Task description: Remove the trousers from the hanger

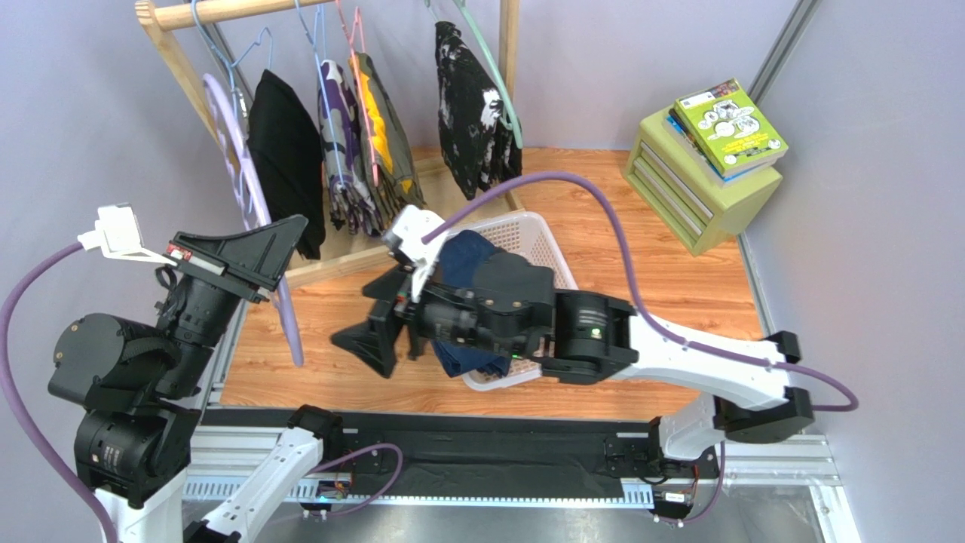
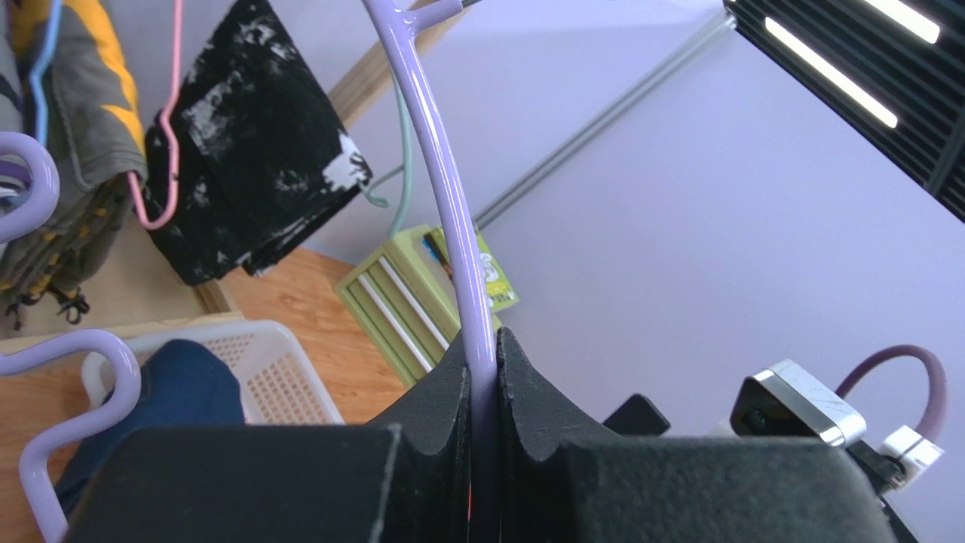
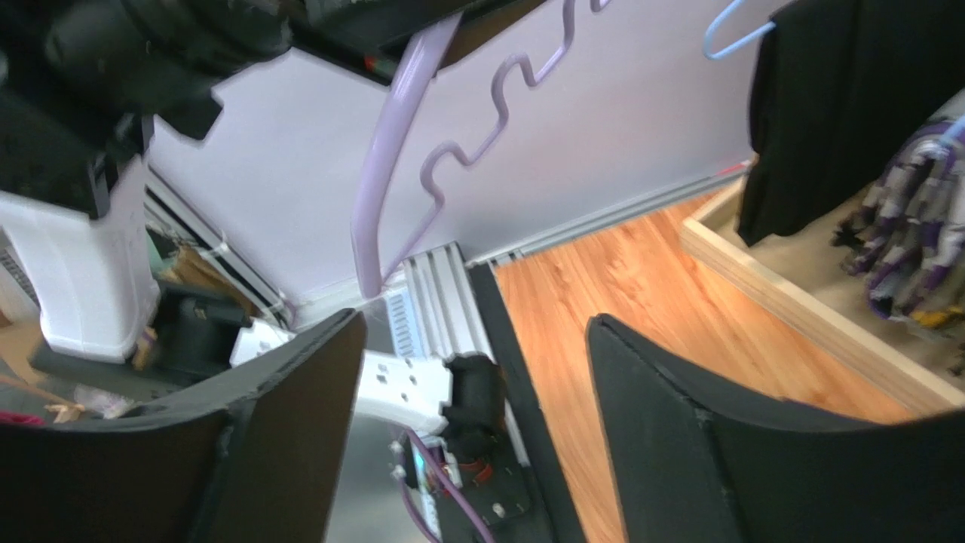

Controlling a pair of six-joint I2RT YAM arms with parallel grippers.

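Note:
My left gripper (image 1: 283, 263) is shut on the lilac hanger (image 1: 290, 322), which is bare and hangs slanted at the left of the wooden floor. In the left wrist view its bar (image 2: 453, 215) runs up from between my pinched fingers (image 2: 485, 368). The dark navy trousers (image 1: 464, 256) lie bunched in the white basket (image 1: 546, 234), partly under my right arm, and also show in the left wrist view (image 2: 187, 390). My right gripper (image 1: 369, 324) is open and empty, just right of the hanger's lower end. In the right wrist view (image 3: 476, 385) the hanger (image 3: 379, 181) is above my jaws, apart from them.
A wooden rack (image 1: 227, 13) at the back left holds a black garment (image 1: 283, 141), several patterned garments and a black-and-white blotched garment (image 1: 470, 108) on other hangers. A green drawer unit (image 1: 691, 181) with books on it stands at the back right.

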